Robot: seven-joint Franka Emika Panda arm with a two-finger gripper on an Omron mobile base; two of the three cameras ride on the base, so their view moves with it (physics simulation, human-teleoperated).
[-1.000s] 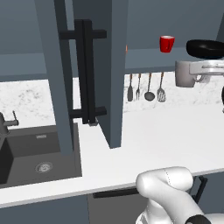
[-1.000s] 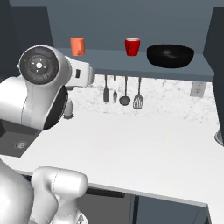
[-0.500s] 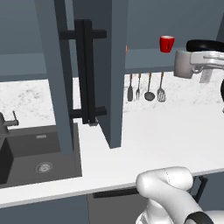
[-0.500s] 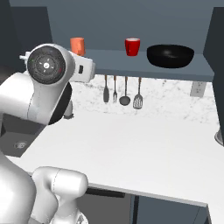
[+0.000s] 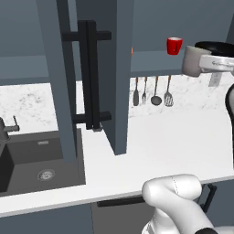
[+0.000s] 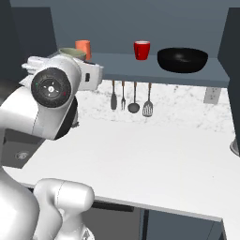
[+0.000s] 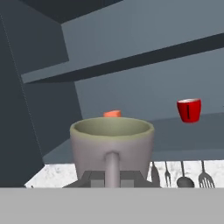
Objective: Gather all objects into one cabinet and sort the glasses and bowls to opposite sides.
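Greyish-tan cup [image 7: 112,144] upright, gripper [image 7: 112,178] clenched on its handle; orange cup [image 7: 113,113] at 12 o'clock just beyond on cabinet shelf [image 7: 205,131], red cup [image 7: 189,110] at 2 o'clock.

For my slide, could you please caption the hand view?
Gripper holding greyish-tan cup by its handle before the cabinet shelf.

Open slate-blue cabinet door [image 5: 103,77] with black bar handles, red cup [image 5: 174,45] on shelf [image 5: 155,61], greyish-tan cup [image 5: 193,61] raised just right of it, utensils [image 5: 152,91] hanging below, black sink [image 5: 36,162] at left.
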